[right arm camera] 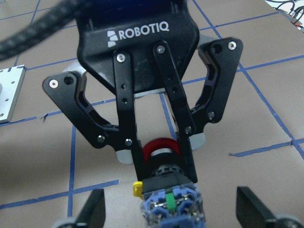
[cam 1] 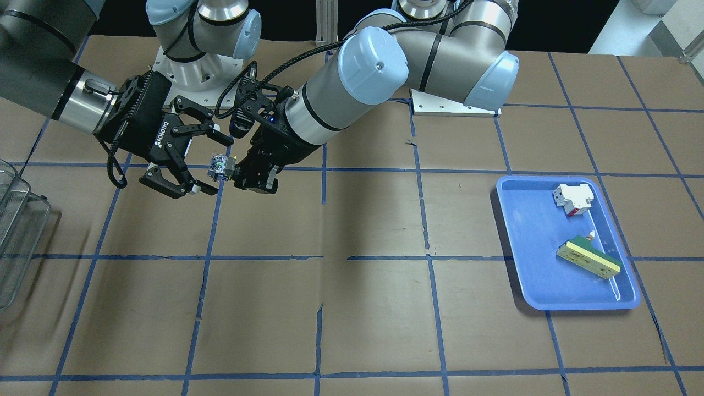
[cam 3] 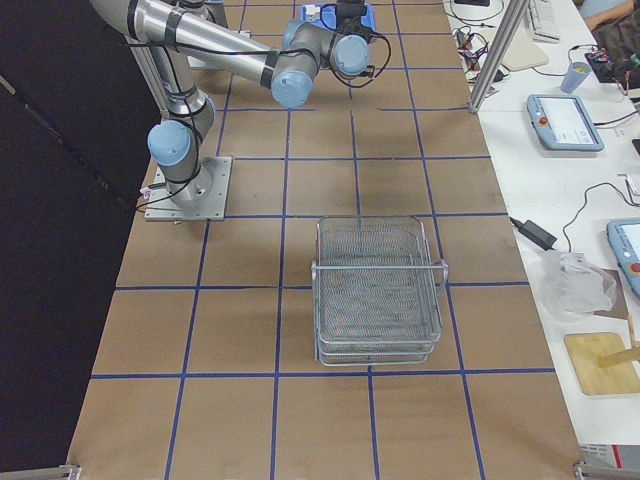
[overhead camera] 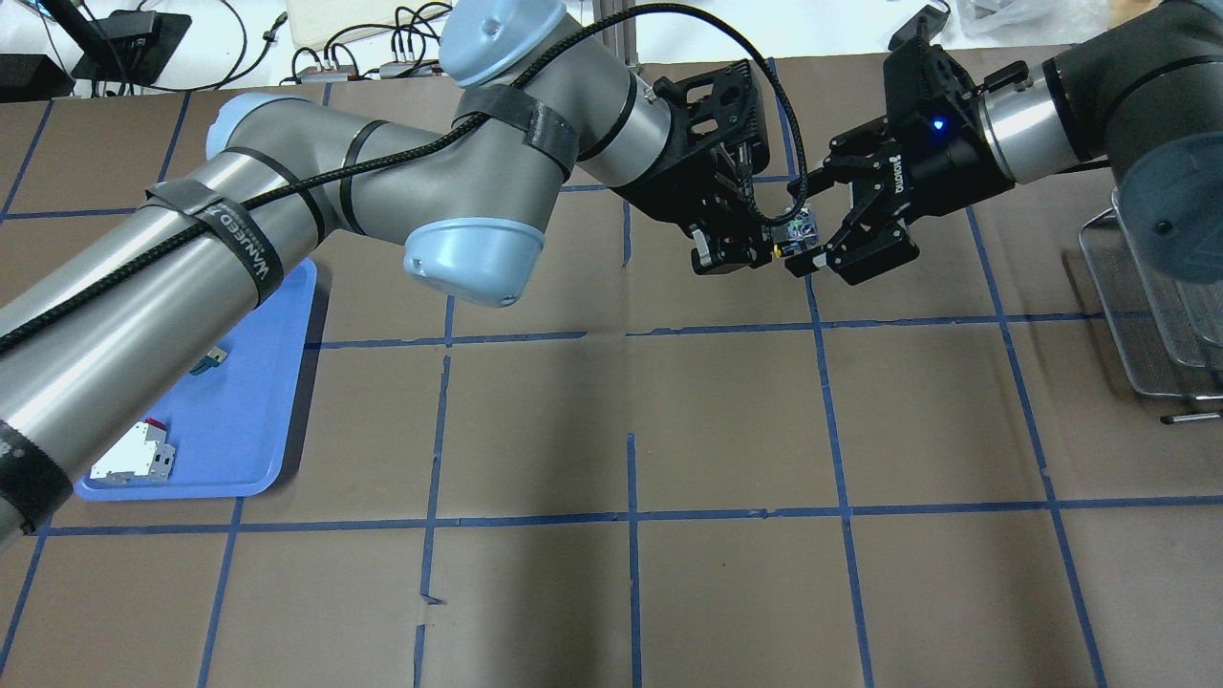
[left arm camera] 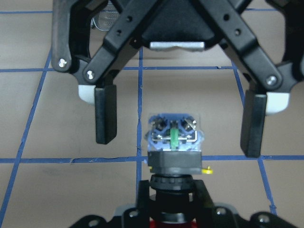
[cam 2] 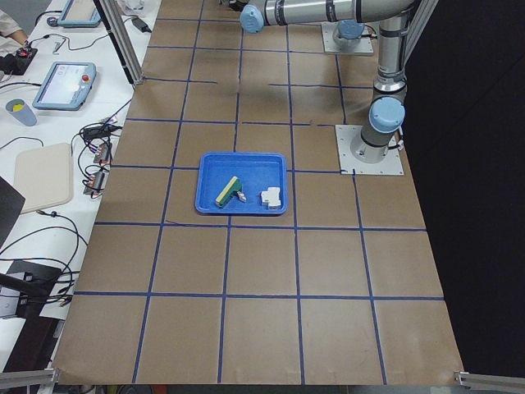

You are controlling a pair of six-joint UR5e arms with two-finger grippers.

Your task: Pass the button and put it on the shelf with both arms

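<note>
Closest to the left wrist lens, the button [left arm camera: 174, 142] fills the lower centre of that frame, its blue and silvery block pointing away, its black collar and a sliver of red cap at the bottom edge. Reading the front view from the left: the shelf [cam 1: 19, 220] pokes in at the left edge, standing on the table [cam 1: 352, 308] well apart from both grippers. Next, in the upper left, the right gripper [cam 1: 215, 165] has its jaws spread wide, one finger above the button's block and one below it in that frame; the left wrist view shows clear gaps on both sides, so neither pad touches it. The button hangs in the air over the table, lying roughly level between the two grippers. Just right of it, the left gripper [cam 1: 246, 175] is clamped on the button's black collar, beside the red cap, as the right wrist view shows. Far off in the lower right of the frame, a blue tray [cam 1: 542, 286] holds a white and red breaker [cam 1: 573, 198] near its upper end and a green and cream bar [cam 1: 587, 257] below that, the two apart.
</note>
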